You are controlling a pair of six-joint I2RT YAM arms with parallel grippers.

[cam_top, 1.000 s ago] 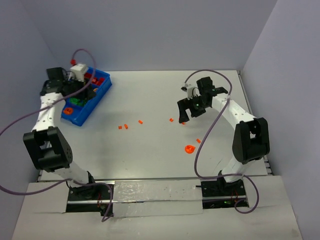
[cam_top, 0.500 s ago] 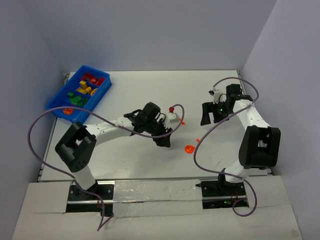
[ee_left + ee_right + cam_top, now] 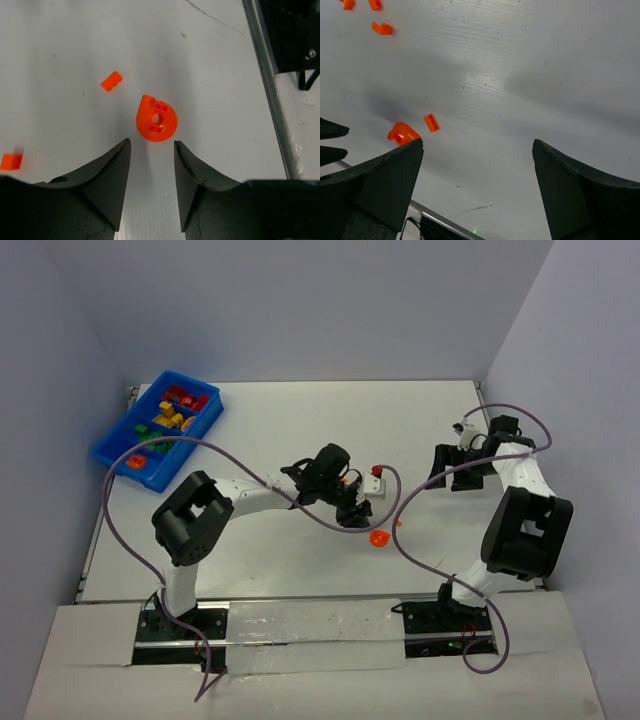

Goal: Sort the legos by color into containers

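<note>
The blue bin (image 3: 205,423) stands at the far left, holding red (image 3: 183,396), yellow (image 3: 170,419) and green legos (image 3: 154,445) in separate compartments. My left gripper (image 3: 356,504) reaches over the table's middle. In its wrist view it (image 3: 151,145) is open and empty, with an orange rounded lego (image 3: 156,119) lying just beyond the fingertips. A small orange brick (image 3: 111,81) lies farther on and another (image 3: 11,161) at the left. My right gripper (image 3: 478,143) is wide open and empty at the right side (image 3: 450,472); the rounded lego (image 3: 402,133) shows by its left finger.
More orange bits (image 3: 382,28) lie on the white table in the right wrist view. A metal rail (image 3: 260,65) runs along the table's right edge. Purple cables (image 3: 408,508) loop over the table between the arms. Grey walls enclose the back and sides.
My left arm has swung from the blue bin across to the table's middle, still moving towards the orange rounded lego with its jaws narrowed a little. My right arm has drawn back to the right.
</note>
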